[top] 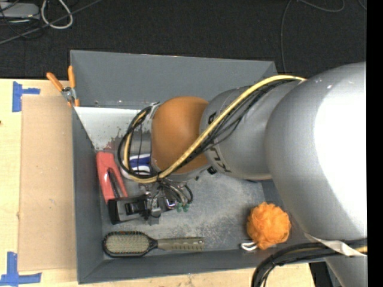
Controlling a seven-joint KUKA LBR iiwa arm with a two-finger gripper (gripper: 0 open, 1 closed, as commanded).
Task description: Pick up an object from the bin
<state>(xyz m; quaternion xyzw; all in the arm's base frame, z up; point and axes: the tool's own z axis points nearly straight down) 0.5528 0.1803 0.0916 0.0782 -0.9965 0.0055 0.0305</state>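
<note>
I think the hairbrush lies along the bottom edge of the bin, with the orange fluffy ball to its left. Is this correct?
Not quite. The hairbrush does lie along the bottom edge of the bin, but the orange fluffy ball is to its right, past the handle's end, as the camera view shows.

Arm (287, 136) from the right, tool (153, 206) low

Arm (311, 148) cut off at edge, red tool (106, 175) partly covered
</note>
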